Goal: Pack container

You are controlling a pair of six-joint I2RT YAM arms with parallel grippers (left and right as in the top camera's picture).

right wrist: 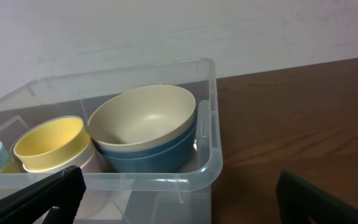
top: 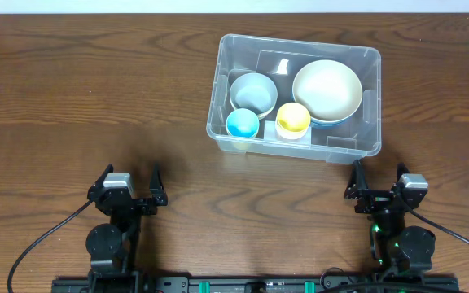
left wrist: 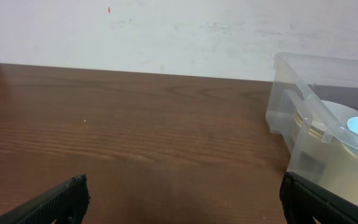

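The clear plastic container (top: 370, 98) stands at the back right of the table. Inside it are a large cream bowl (top: 326, 89) nested on a blue bowl, a grey-blue bowl (top: 253, 92), a small blue cup (top: 242, 124) and a small yellow cup (top: 292, 119). My left gripper (top: 129, 190) is open and empty near the front left, well away from the container (left wrist: 303, 106). My right gripper (top: 379, 186) is open and empty just in front of the container's front right corner (right wrist: 207, 171); the cream bowl (right wrist: 145, 118) and yellow cup (right wrist: 48, 143) show in the right wrist view.
The wooden table (top: 96, 98) spreads to the left of the container. A white wall (left wrist: 166, 31) runs behind the table's far edge.
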